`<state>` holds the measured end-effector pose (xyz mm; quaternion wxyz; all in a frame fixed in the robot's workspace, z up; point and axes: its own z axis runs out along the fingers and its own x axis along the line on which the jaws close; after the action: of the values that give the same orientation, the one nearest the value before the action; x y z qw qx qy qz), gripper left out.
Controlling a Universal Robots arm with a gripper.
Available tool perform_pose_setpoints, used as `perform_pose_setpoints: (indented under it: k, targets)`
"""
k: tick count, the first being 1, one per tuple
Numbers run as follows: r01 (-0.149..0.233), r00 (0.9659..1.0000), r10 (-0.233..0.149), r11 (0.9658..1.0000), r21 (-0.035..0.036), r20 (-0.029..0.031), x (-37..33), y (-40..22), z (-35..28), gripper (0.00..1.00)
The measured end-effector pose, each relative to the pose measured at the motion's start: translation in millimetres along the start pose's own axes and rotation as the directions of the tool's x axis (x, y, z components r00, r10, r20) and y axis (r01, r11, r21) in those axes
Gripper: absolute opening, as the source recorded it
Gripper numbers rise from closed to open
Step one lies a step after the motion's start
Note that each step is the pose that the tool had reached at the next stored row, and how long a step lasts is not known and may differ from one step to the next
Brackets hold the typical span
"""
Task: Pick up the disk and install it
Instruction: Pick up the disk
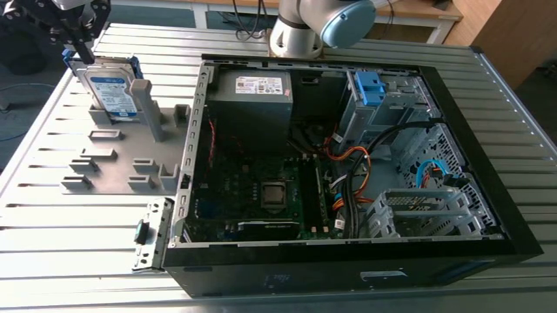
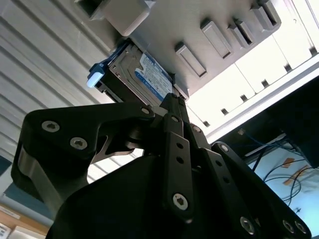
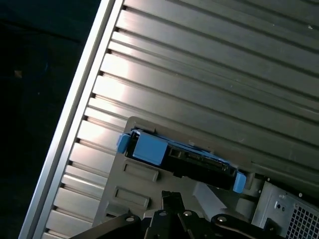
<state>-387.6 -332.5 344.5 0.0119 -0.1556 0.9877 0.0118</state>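
Note:
The disk (image 1: 113, 91) is a silver drive with a blue-and-white label in a blue bracket. It stands on edge in a slot of the grey holder (image 1: 122, 163) at the exterior view's left. My gripper (image 1: 83, 55) hangs just above the disk's top far corner, its dark fingers drawn together with nothing between them. In the second wrist view the gripper (image 2: 173, 99) tapers to a point in front of the disk (image 2: 144, 74). The first wrist view looks down on the disk's blue-framed top edge (image 3: 184, 159), a little apart from the gripper (image 3: 172, 195).
An open computer case (image 1: 198, 130) lies to the right of the holder. Inside are a grey power supply (image 1: 252, 98), a motherboard (image 1: 261, 195), loose cables (image 1: 357, 176) and a metal drive cage (image 1: 387, 111) with a blue latch (image 1: 369, 85). The arm's base (image 1: 304, 29) stands behind the case on the ribbed metal table (image 1: 70, 222).

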Motion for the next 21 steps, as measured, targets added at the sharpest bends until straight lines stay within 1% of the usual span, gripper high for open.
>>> perform_pose_setpoints:
  k: [4, 7, 9, 15, 21]
  targets:
    - [0.047, 0.9989, -0.047, 0.9989, -0.0013, -0.0009, 0.0, 0.0, 0.0, 0.11]
    - [0.079, 0.9968, -0.079, 0.9968, -0.0022, -0.0014, 0.0, 0.0, 0.1, 0.11]
    - [0.102, 0.9948, -0.102, 0.9948, -0.0028, -0.0019, 0.0, 0.0, 0.1, 0.11]
    - [0.158, 0.9874, -0.158, 0.9874, -0.0045, -0.0027, 0.0, 0.0, 0.1, 0.11]
    - [0.210, 0.9777, -0.210, 0.9777, -0.0061, -0.0034, 0.0, 0.0, 0.1, 0.11]
